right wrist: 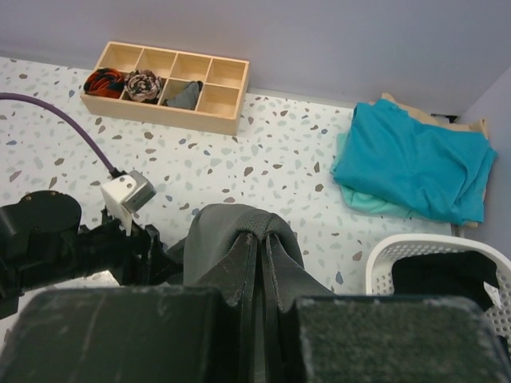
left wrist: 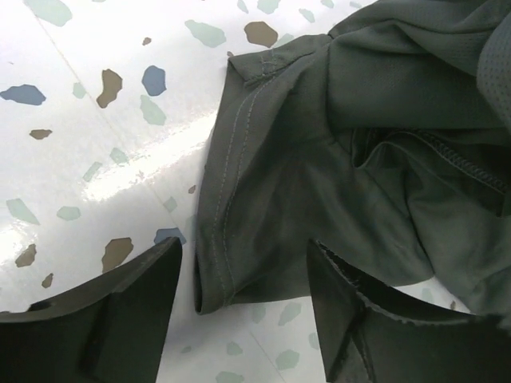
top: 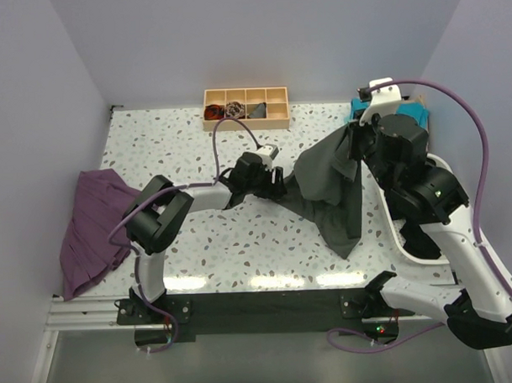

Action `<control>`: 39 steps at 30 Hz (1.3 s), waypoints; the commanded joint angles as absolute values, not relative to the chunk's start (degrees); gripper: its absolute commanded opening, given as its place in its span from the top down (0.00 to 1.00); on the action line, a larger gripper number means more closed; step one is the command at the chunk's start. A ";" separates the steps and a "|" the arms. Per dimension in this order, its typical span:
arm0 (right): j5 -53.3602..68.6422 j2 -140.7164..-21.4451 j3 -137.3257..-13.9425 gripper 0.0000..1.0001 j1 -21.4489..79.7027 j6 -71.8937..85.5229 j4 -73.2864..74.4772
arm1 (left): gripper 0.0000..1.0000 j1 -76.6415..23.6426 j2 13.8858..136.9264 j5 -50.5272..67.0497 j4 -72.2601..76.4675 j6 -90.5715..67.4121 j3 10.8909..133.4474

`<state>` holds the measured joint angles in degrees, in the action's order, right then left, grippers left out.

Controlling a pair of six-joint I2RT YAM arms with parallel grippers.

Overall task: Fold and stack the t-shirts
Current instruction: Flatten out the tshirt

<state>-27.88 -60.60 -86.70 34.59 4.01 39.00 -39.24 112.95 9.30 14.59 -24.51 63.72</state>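
Note:
The dark charcoal grey t-shirt (top: 331,185) hangs bunched from my right gripper (top: 355,138), which is shut on a fold of it above the table; in the right wrist view the cloth (right wrist: 239,231) drapes over the closed fingertips. My left gripper (top: 277,184) is open, low over the table at the shirt's left edge. In the left wrist view the stitched hem corner (left wrist: 227,239) lies between its two fingers (left wrist: 120,311), untouched. A folded teal t-shirt (right wrist: 415,159) lies at the back right, on top of other folded cloth.
A wooden compartment tray (top: 246,108) with small items stands at the back centre. A purple garment (top: 93,227) lies at the table's left edge. A white basket (right wrist: 431,271) holding dark cloth sits at the right, under my right arm.

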 commanded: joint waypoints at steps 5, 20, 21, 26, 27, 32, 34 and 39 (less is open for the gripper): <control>-29.18 -59.06 -85.52 1.00 34.63 3.52 35.86 | 0.33 -40.08 113.20 3.16 12.22 -22.68 63.46; -30.14 -59.59 -85.17 1.00 34.63 3.25 35.86 | 1.00 -42.37 112.17 7.75 11.54 -23.21 64.59; -30.49 -59.07 -85.08 1.00 34.63 3.25 35.95 | 1.00 -42.19 110.67 6.43 9.95 -22.07 64.86; -33.57 -55.64 -84.20 1.00 34.72 3.34 36.21 | 1.00 -38.24 95.67 -2.17 -2.68 -18.73 66.27; -34.10 -55.03 -83.42 1.00 34.63 3.69 36.04 | 1.00 -37.45 93.28 -3.07 -4.03 -18.11 66.18; -32.88 -51.33 -81.13 1.00 34.63 5.53 36.82 | 1.00 -32.17 77.12 -8.42 -12.81 -16.97 65.92; -32.08 -50.80 -79.55 1.00 34.54 6.76 37.53 | 1.00 -31.64 71.84 -11.23 -17.54 -16.61 67.14; -28.04 -51.41 -74.54 1.00 34.63 9.58 39.55 | 1.00 -30.94 63.91 -26.07 -31.43 -16.52 74.07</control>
